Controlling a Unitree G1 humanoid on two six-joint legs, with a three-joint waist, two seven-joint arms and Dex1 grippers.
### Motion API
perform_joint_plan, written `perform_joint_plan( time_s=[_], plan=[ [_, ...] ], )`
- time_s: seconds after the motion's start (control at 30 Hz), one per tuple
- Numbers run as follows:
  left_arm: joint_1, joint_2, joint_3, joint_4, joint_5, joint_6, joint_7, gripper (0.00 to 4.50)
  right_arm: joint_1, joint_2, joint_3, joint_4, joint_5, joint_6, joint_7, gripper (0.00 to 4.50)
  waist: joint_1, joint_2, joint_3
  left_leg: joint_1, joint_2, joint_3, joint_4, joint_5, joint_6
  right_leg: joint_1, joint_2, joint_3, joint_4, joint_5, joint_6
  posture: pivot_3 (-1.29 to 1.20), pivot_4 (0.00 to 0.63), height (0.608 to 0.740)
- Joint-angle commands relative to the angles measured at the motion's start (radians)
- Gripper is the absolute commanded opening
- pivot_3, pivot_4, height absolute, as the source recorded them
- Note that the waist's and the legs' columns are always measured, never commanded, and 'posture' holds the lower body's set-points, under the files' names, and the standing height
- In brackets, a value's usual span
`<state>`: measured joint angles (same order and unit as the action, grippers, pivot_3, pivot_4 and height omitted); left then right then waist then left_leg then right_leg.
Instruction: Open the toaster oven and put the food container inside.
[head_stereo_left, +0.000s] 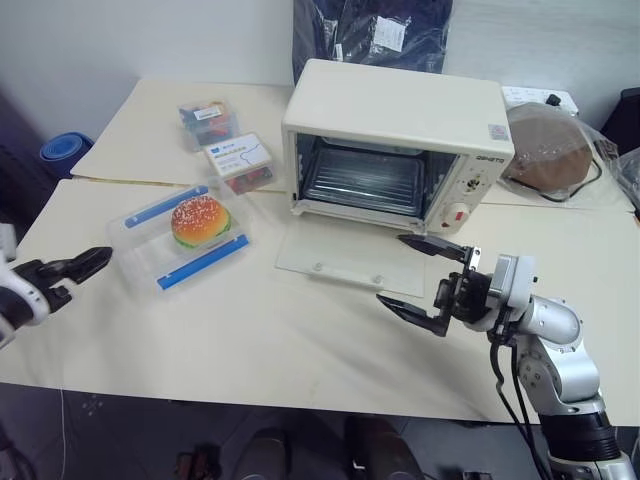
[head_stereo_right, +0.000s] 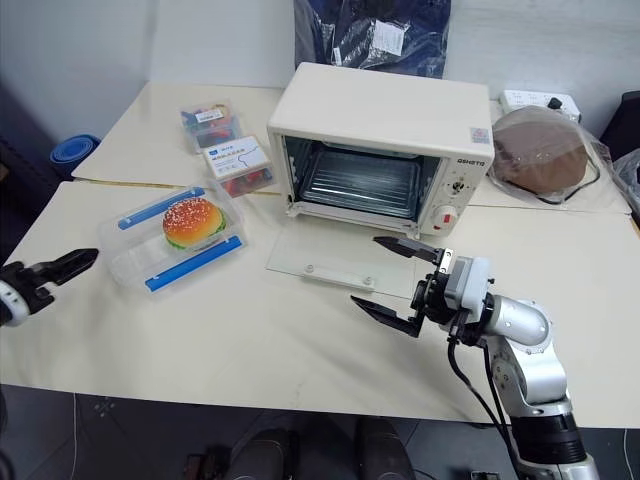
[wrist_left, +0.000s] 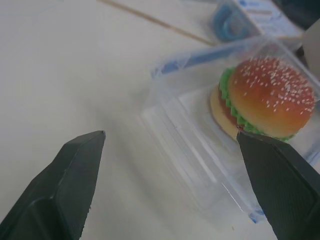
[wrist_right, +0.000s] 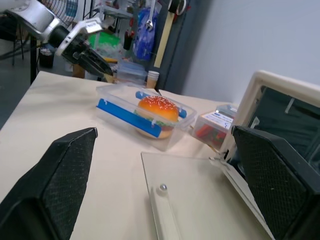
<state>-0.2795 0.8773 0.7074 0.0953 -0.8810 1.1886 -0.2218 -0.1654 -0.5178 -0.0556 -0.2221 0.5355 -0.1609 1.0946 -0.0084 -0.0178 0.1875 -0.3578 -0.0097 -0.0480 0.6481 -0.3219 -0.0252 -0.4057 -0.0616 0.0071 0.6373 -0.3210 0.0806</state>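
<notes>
While the toaster oven (head_stereo_left: 398, 140) sits with its glass door (head_stereo_left: 350, 255) dropped flat on the table (head_stereo_left: 250, 330), the food container (head_stereo_left: 185, 237) lies left of it; left gripper (head_stereo_left: 85, 265) wide open just beside the container, right gripper (head_stereo_left: 420, 272) spread empty over the door

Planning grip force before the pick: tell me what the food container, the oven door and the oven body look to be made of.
Food container: clear, glossy plastic by the look; the burger shows through its walls, and its clip strips are opaque blue.
Oven door: a transparent pane, probably glass; the table shows through it where it lies open.
Toaster oven body: cream, smooth and matte; likely painted metal, though plastic can't be excluded.
</notes>
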Motion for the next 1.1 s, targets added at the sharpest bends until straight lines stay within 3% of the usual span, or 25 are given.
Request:
perform_joint_plan(
  time_s=[0.03,0.07,0.17,0.33,0.6,0.73,0.87,1.1],
  plan=[
    [-0.12,0.036,-0.037,0.111,0.025,0.088,0.025,4.47,0.015,-0.015,-0.026,-0.013,-0.013,-0.029,-0.001,4.5,0.0,0.0,0.0,-0.001,0.0,0.001,0.001,0.001,-0.001,-0.002,0.0,0.0,0.002,0.0,0.0,0.0,0.15,0.74],
    [-0.142,0.042,-0.056,0.13,0.036,0.105,0.02,4.47,0.019,-0.017,-0.027,-0.014,-0.018,-0.029,-0.005,4.5,-0.001,0.0,0.0,-0.002,0.0,0.001,0.001,0.001,-0.002,-0.004,0.0,0.001,0.003,0.0,0.0,0.0,0.15,0.74],
    [-0.17,0.076,-0.122,0.183,0.096,0.112,-0.004,3.9,0.04,-0.019,-0.035,-0.014,-0.034,-0.035,-0.018,4.5,-0.009,0.0,0.0,-0.002,0.0,0.002,0.001,0.002,-0.003,-0.005,0.0,0.001,0.005,0.0,0.0,0.0,0.15,0.74],
    [-0.187,0.105,-0.175,0.208,0.14,0.114,-0.062,2.33,0.056,-0.012,-0.039,0.007,-0.053,-0.055,-0.025,4.5,-0.021,0.0,0.0,-0.001,0.0,0.002,0.001,0.002,-0.003,-0.005,0.0,0.002,0.008,0.0,0.0,0.0,0.15,0.74],
    [-0.274,0.148,-0.184,0.192,0.198,0.091,-0.094,0.26,0.07,-0.005,-0.048,0.071,-0.07,-0.113,-0.017,4.5,-0.019,0.0,0.0,0.0,0.0,0.002,0.001,0.003,-0.004,-0.005,0.0,0.002,0.009,0.0,-0.001,0.0,0.15,0.74],
    [-0.322,0.193,-0.233,0.108,0.17,0.155,-0.166,0.19,0.092,-0.017,-0.071,0.124,-0.069,-0.158,0.003,4.5,-0.018,-0.003,0.0,-0.003,0.0,0.001,0.001,0.003,-0.005,-0.006,0.0,0.001,0.008,0.0,-0.001,0.0,0.15,0.74],
    [-0.399,0.174,-0.294,0.019,0.161,0.247,-0.169,0.19,0.118,-0.034,-0.097,0.148,-0.071,-0.185,0.003,4.5,-0.012,-0.003,0.0,-0.003,0.0,0.001,0.001,0.003,-0.004,-0.006,-0.001,0.001,0.007,0.0,-0.001,0.0,0.15,0.74],
    [-0.587,-0.026,-0.395,-0.11,0.182,0.364,-0.105,0.19,0.204,-0.066,-0.157,0.112,-0.078,-0.176,-0.032,4.5,0.004,-0.003,0.0,-0.004,-0.001,0.002,0.004,0.003,-0.004,-0.006,0.0,0.001,0.009,0.0,-0.001,0.0,0.15,0.74]
  ],
)
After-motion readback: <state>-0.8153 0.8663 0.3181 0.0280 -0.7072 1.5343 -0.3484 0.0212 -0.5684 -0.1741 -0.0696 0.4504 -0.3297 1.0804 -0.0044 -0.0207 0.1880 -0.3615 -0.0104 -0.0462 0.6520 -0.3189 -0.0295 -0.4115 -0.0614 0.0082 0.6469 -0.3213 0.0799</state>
